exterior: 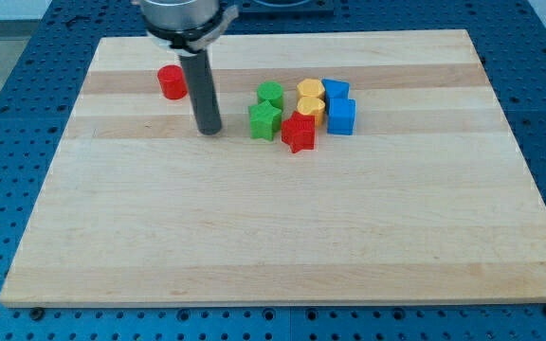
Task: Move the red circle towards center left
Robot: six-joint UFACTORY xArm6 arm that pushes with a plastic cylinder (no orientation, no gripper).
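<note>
The red circle (171, 82) is a short red cylinder near the view's top left of the wooden board (282, 237). My tip (209, 131) rests on the board below and to the right of the red circle, a small gap apart from it. The dark rod rises from the tip toward the view's top. A cluster of blocks lies to the right of the tip: a green star (265, 121), a green block (270, 94), a red star (299, 132), two yellow blocks (311, 99) and two blue blocks (340, 116).
The board's left edge (60, 161) runs well to the left of the red circle. A blue perforated table (8, 114) surrounds the board. The arm's head (186, 17) hangs over the view's top left.
</note>
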